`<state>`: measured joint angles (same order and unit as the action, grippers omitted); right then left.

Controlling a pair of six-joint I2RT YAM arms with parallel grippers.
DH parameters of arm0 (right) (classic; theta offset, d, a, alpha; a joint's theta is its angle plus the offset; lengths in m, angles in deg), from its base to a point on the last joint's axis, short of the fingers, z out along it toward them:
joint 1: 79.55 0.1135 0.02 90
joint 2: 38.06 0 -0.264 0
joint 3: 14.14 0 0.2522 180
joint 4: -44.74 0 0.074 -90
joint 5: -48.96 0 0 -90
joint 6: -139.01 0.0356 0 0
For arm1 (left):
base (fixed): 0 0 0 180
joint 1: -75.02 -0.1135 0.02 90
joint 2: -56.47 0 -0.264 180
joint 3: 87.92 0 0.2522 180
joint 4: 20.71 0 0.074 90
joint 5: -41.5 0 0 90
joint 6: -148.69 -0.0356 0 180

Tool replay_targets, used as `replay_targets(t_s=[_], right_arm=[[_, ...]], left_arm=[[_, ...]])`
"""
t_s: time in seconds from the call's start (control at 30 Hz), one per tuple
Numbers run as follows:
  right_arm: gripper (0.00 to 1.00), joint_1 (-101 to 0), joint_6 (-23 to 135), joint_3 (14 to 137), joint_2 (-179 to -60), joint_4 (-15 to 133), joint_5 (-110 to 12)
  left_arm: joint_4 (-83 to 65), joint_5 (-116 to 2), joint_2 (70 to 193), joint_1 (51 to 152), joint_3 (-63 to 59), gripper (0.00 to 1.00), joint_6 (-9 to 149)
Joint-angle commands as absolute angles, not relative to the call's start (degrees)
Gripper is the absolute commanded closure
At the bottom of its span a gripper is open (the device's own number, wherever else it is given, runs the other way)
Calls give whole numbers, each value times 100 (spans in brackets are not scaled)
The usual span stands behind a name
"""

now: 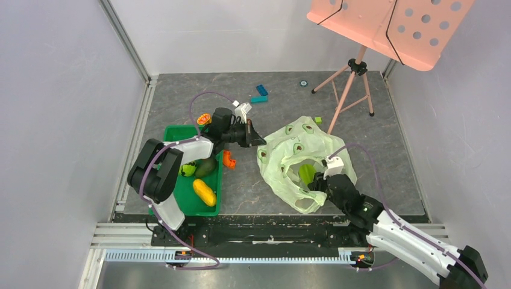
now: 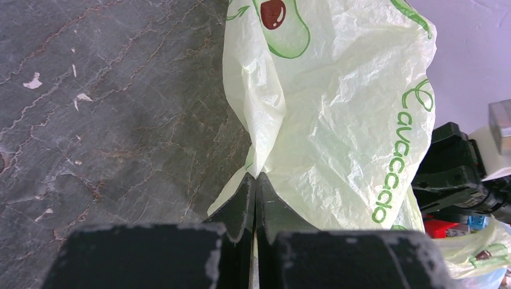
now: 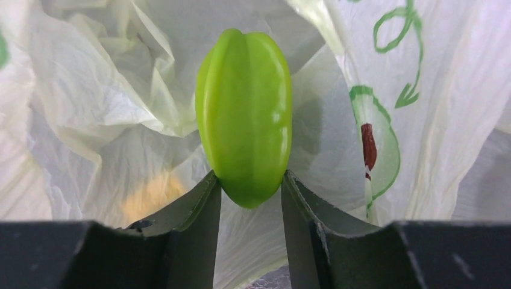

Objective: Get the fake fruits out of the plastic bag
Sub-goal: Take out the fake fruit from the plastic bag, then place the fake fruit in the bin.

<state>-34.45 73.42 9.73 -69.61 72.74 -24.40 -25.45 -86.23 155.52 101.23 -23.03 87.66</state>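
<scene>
The pale green plastic bag (image 1: 283, 158) lies crumpled right of centre, mouth open upward. My left gripper (image 1: 256, 139) is shut on the bag's left edge; in the left wrist view the fingertips (image 2: 255, 178) pinch a fold of the bag (image 2: 337, 120). My right gripper (image 1: 317, 182) reaches into the bag's mouth and is shut on a light green ribbed fruit (image 3: 244, 114), also visible from above (image 1: 306, 173). A yellow oblong fruit (image 1: 203, 192), a dark green avocado (image 1: 206, 167) and a small light green piece (image 1: 188, 170) lie in the green tray (image 1: 178, 131). An orange round fruit (image 1: 203, 118) sits at the tray's far edge.
An orange block (image 1: 229, 159) lies between tray and bag. Blue blocks (image 1: 260, 93), a small ring (image 1: 304, 83) and a green block (image 1: 317, 120) lie farther back. A pink music stand (image 1: 385, 24) on a tripod (image 1: 346, 84) stands behind the bag. Walls close both sides.
</scene>
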Motion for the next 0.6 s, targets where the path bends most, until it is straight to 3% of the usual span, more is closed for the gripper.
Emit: replay_targets(t_s=[0.0, 0.57], right_arm=[[69, -3462, 7343, 1197, -6431, 7197, -2242], [78, -3468, 7306, 3140, -5345, 8841, -2390]], left_arm=[[-2642, -8651, 15517, 10130, -2324, 98, 8658], [-2734, -8021, 15354, 10103, -2493, 98, 9007]])
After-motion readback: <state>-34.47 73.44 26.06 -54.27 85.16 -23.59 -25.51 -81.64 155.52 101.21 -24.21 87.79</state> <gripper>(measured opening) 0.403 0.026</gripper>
